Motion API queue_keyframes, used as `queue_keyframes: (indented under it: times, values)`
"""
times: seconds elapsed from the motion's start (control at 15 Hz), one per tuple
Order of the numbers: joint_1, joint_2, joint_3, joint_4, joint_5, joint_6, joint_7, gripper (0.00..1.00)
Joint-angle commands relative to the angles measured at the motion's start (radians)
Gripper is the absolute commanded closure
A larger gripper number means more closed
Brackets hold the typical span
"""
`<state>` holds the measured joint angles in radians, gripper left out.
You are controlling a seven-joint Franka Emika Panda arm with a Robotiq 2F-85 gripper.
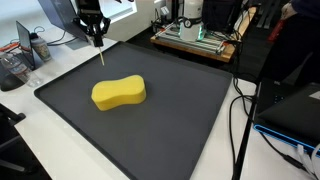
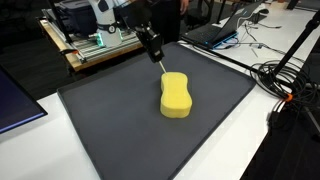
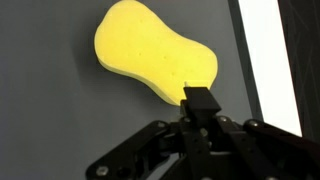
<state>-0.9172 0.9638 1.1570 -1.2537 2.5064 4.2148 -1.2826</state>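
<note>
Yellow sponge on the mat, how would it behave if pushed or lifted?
The sponge is probably light and squashy, judging by its pitted foam surface. Lying flat and broad on the mat, it should slide rather than roll or tip.

Thin pale stick [image 1: 101, 56], clamped upright in the gripper [image 1: 99, 42], hangs over one end of the sponge on the black mat [image 1: 190, 110]; yellow peanut-shaped sponge [image 1: 118, 93] lies flat mid-mat.

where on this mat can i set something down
Bare dark grey mat all round the yellow peanut-shaped foam sponge, widest toward the black cables. Crowded: the space above the sponge, where the claw holds a thin pale stick, and the white tabletop.
</note>
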Motion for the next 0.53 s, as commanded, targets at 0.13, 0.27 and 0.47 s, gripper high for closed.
queue_keyframes:
  times: [0.13,0.27,0.47]
  values:
    - [0.009,0.032,-0.048,0.092,0.001,0.026,-0.075,0.97]
    - [-0.008,0.052,-0.048,0.106,0.001,0.025,-0.098,0.97]
    - [-0.005,0.029,-0.069,0.076,0.002,-0.004,-0.073,0.88]
